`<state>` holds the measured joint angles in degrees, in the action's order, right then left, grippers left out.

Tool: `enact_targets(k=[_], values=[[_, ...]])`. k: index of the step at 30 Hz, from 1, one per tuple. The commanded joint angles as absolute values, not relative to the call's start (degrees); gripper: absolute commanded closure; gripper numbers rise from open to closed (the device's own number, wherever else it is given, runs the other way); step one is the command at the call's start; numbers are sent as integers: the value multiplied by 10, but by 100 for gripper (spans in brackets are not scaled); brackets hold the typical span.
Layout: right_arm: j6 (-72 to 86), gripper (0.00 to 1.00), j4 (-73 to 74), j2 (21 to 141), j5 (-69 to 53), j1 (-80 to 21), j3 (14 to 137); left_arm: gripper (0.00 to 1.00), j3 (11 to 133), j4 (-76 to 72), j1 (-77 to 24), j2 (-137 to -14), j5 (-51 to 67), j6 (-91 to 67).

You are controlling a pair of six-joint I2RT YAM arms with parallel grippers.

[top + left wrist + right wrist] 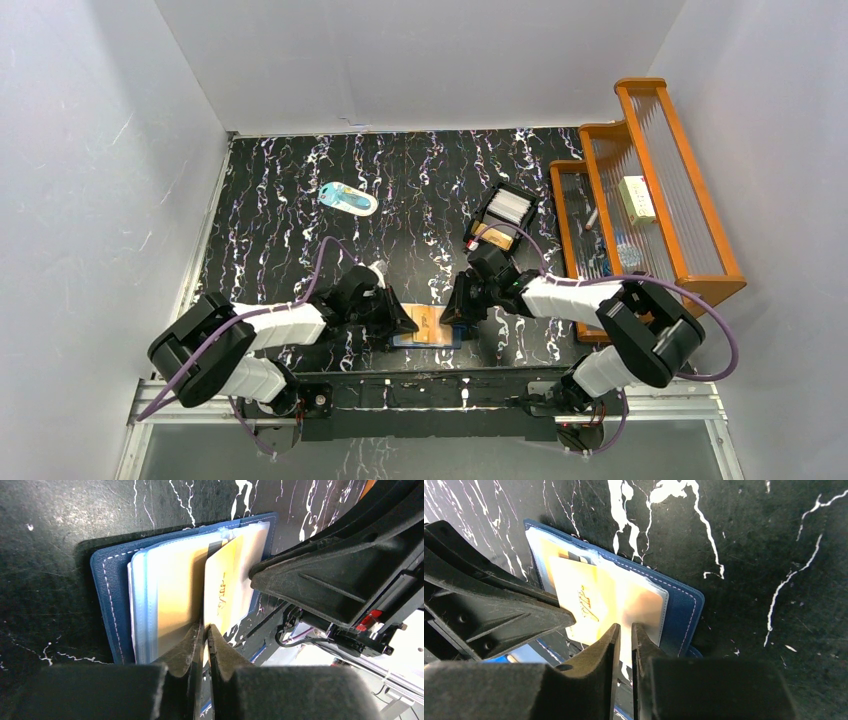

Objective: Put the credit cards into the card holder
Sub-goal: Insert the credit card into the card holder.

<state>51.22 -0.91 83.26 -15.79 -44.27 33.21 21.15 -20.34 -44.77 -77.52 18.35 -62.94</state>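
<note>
The navy card holder (447,341) lies open near the table's front edge, its pale pages and clear pockets facing up (112,580) (684,610). A golden-tan credit card (222,592) (584,605) lies partly inside a pocket. My left gripper (205,630) (405,322) is slightly open at the card's near edge. My right gripper (625,628) (452,310) comes in from the opposite side, its jaws a narrow gap apart at the edge of a clear pocket (644,600). More white cards (508,205) sit in a black box tray.
The black box tray (486,213) stands behind the right arm. A pale-blue-and-white oval item (349,199) lies at the back left. An orange wooden rack (640,180) runs along the right side. Each wrist view shows the other arm's fingers (325,575) (499,605) close by.
</note>
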Motion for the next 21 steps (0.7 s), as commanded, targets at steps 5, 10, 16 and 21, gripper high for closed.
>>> enact_targets(k=[5,10,16,21], values=[[474,74,75,767,-68,-445,359,79,263,-126,-461,-772,135,-596],[459,71,106,746,-32,-446,359,69,278,-113,-464,-777,131,-588],[465,72,76,767,-35,-445,336,67,299,-113,-477,-814,138,-580],[475,74,49,781,-39,-445,319,67,319,-113,-493,-839,141,-571]])
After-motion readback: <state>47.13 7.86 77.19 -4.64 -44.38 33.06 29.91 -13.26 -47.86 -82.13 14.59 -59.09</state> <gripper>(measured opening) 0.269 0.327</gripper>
